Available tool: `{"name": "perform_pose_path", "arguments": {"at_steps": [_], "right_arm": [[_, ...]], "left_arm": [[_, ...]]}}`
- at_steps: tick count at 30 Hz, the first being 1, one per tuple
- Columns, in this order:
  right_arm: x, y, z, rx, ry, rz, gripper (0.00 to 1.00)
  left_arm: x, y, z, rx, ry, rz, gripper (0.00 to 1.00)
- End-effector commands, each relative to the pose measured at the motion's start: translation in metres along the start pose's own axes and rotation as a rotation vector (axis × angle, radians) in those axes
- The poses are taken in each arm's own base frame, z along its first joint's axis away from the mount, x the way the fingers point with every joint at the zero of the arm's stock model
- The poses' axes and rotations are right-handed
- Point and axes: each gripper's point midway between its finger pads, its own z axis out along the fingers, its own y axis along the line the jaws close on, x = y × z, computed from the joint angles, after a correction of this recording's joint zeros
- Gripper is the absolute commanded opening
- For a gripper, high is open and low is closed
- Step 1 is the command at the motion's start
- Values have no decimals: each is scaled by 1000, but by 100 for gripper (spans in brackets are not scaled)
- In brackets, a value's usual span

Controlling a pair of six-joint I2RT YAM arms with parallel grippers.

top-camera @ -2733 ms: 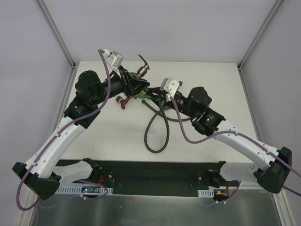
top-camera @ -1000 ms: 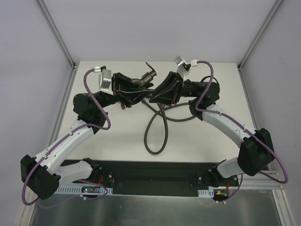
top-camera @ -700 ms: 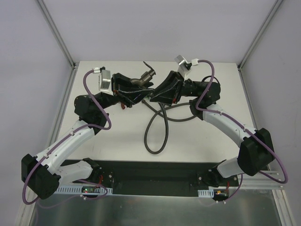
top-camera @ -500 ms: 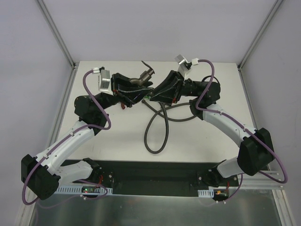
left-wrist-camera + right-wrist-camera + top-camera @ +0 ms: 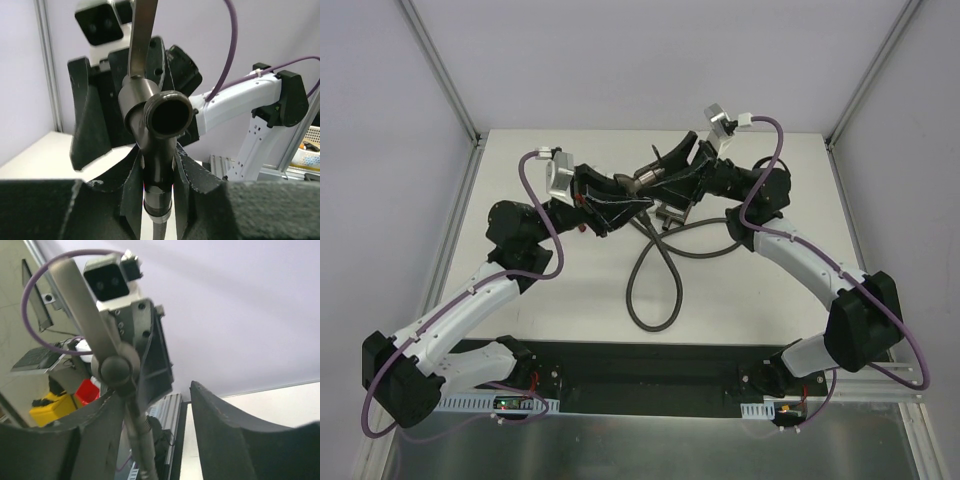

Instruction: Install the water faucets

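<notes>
The grey-brown metal faucet (image 5: 643,178) is held above the back middle of the table. My left gripper (image 5: 628,197) is shut on its body. In the left wrist view the spout opening (image 5: 169,114) faces the camera, the lever handle (image 5: 141,30) points up, and my left gripper (image 5: 159,175) clamps the body just above the threaded end (image 5: 159,212). My right gripper (image 5: 667,180) is open, right beside the faucet. In the right wrist view my right gripper (image 5: 156,390) has the faucet's stem (image 5: 131,405) against its left finger (image 5: 95,432). The green and white faucets are hidden.
The long dark hose (image 5: 638,290) loops on the table below both grippers, its upper part running under them. A bit of red (image 5: 577,198) shows beneath my left arm. The white table (image 5: 550,290) has a metal frame post at each back corner.
My left gripper has carried the metal faucet to the right and turned it. My right gripper has lifted and swung back, closing in on the faucet from the right.
</notes>
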Motion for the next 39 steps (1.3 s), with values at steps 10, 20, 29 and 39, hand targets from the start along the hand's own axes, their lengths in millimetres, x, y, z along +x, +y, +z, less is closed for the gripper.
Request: {"name": "perform_pose_path", "arguments": {"at_steps": [10, 20, 29, 39], "right_arm": [[-34, -14, -19, 174, -90, -194, 68], [2, -32, -41, 440, 107, -520, 69], [42, -32, -19, 577, 201, -821, 62], [48, -49, -2, 687, 212, -956, 57]], "left_arm": [[-14, 36, -18, -326, -53, -43, 0], [-14, 72, -38, -567, -123, -152, 0], [-18, 77, -42, -616, -177, -222, 0], [-19, 74, -40, -605, -188, -260, 0]]}}
